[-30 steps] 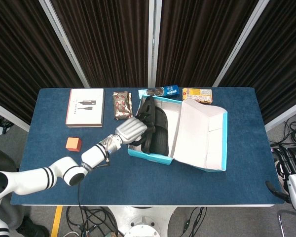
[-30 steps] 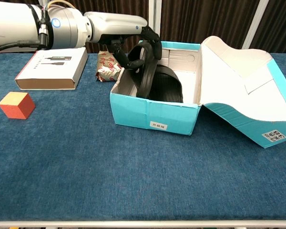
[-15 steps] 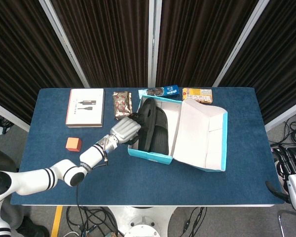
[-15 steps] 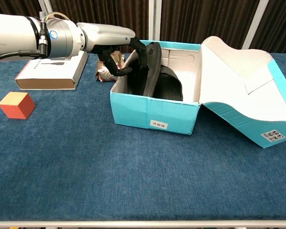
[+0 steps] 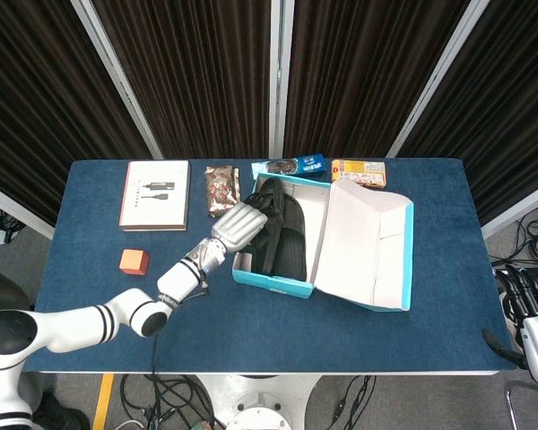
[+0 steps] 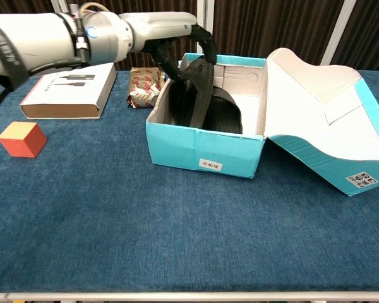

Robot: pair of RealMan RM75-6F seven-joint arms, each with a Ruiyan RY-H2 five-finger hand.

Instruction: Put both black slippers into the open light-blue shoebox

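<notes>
slipper (image 6: 192,101) now deeper in shoebox (image 6: 205,154) — left robot hand (image 5: 242,224) shifted slightly.

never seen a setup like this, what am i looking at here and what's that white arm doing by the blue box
This is a two-armed robot working at a blue table, filmed by its own two cameras. One looks down from its head; the other looks forward from its chest.

The white arm is its left arm, ending in a hand with fingers. That hand reaches over the left wall of the open light-blue shoebox and touches a black slipper standing on edge inside. A second slipper lies flat beside it. Whether the fingers grip the slipper is hard to tell.

The right hand shows only at the head view's far right edge, off the table.

Also on the table: a white book, an orange block and snack packets behind the box.
</notes>
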